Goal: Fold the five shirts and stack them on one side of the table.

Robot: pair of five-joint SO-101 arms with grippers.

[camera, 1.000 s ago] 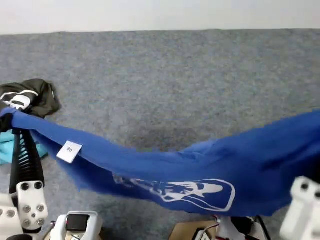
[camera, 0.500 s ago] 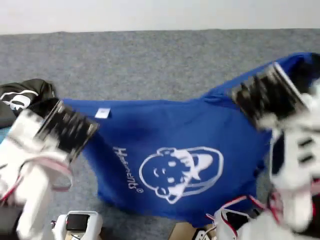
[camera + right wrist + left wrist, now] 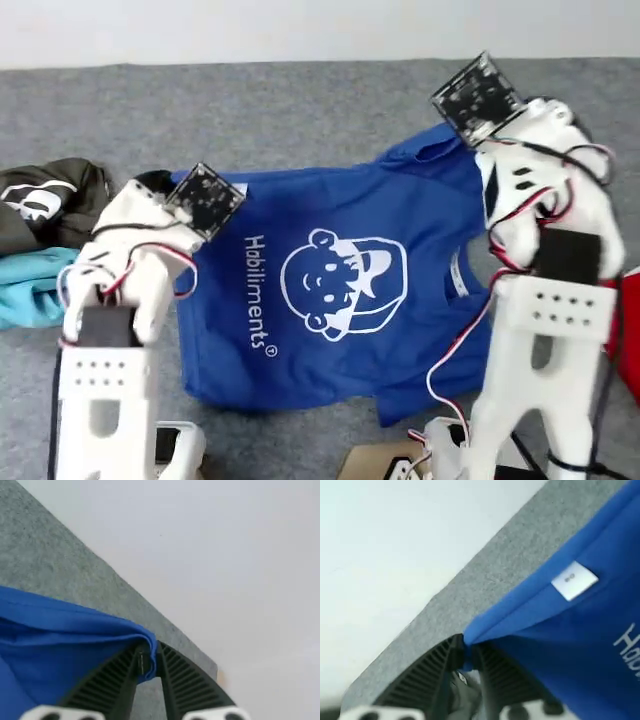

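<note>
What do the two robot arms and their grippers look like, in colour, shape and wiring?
Both arms, left arm and right arm, are white plastic links with rows of small holes, carrying black servo blocks. Thin red, white and black cables loop along them. Each wrist bears a black square board. The left gripper and right gripper have black ribbed fingers.

A blue shirt [image 3: 340,300] with a white cartoon-face print lies spread print-up mid-surface [image 3: 300,120]. Its far edge is pinched by the left tool [image 3: 462,655] and the right tool [image 3: 148,662]. A crumpled dark shirt [image 3: 50,200] touches a teal shirt [image 3: 30,285] at the left edge.
</note>
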